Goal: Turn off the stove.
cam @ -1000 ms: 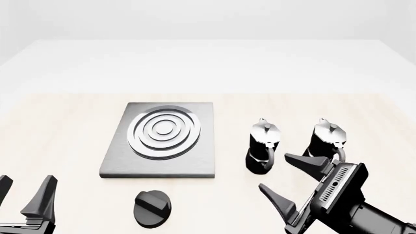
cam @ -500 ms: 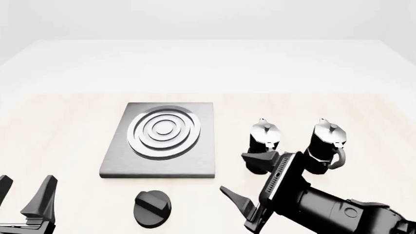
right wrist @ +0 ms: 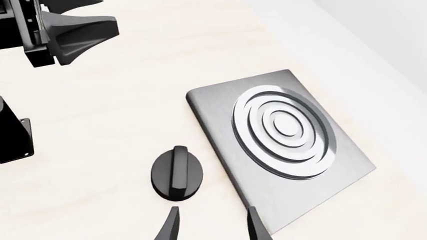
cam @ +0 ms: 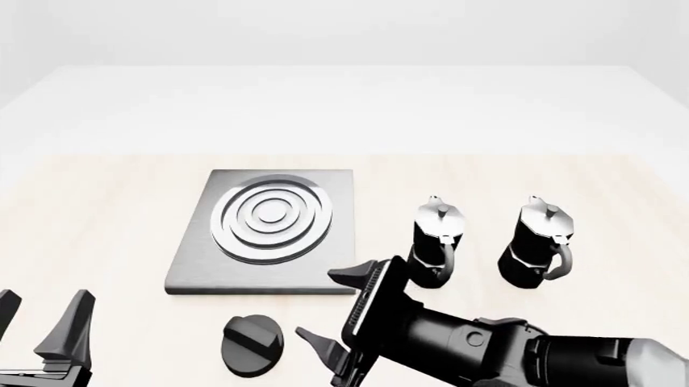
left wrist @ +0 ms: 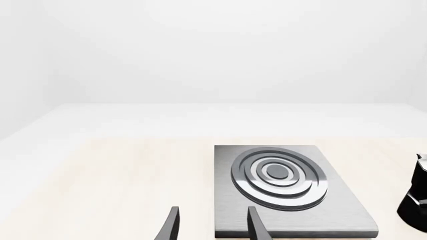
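Black and angular, the right claw point(cam: 331, 312) is reaching across the pale wooden bench point(cam: 108, 210) at the near edge, its two fingers spread wide apart and gripping nothing. Nearest the arms' side, in the left corner, the left claw point(cam: 41, 326) is sitting low and released too, fingers parted around empty air.

Just beside the right claw's fingertips, but not touching them, a small round black knob with a raised bar point(cam: 252, 342) is lying flat on the bench. In the right wrist view the knob point(right wrist: 177, 171) is sitting just ahead of the open fingers, a little to one side of the gap between them, its bar running roughly along the fingers' line.

Directly behind the knob, the flat square brushed-grey metal stove slab point(cam: 266, 230) is lying with its concentric silver burner rings point(cam: 270, 218) facing up.

To the right, two black-and-silver moka pots point(cam: 436, 239) are standing upright, well apart from the knob.

Judging by its look, the knob is rigid, smooth and light. The raised bar seems the place to pinch, one finger on each long side, so a twist will turn it without slipping.
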You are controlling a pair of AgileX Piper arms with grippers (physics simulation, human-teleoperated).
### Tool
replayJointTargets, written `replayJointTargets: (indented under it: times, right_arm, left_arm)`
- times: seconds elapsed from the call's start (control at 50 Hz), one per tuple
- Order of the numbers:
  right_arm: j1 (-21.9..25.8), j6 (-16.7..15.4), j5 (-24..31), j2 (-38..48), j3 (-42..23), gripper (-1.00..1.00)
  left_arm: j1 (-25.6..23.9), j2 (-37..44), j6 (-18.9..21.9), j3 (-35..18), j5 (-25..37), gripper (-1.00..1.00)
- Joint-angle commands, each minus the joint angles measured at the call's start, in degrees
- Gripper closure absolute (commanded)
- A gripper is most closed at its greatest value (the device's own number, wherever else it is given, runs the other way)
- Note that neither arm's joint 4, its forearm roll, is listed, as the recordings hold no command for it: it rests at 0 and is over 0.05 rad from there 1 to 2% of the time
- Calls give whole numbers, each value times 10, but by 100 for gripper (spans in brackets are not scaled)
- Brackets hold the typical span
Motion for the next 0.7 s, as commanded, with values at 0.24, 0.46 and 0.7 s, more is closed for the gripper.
replayJointTargets:
  times: [0.24, 0.46, 0.7]
  right_arm:
    - [32, 25, -24, 134, -74, -100]
    - [41, 43, -28, 187, -103, -100]
    - [40, 51, -46, 231, -115, -100]
  left_arm:
    - [0, 0, 0, 0, 0, -100]
    - [0, 0, 0, 0, 0, -100]
    - [0, 0, 0, 0, 0, -100]
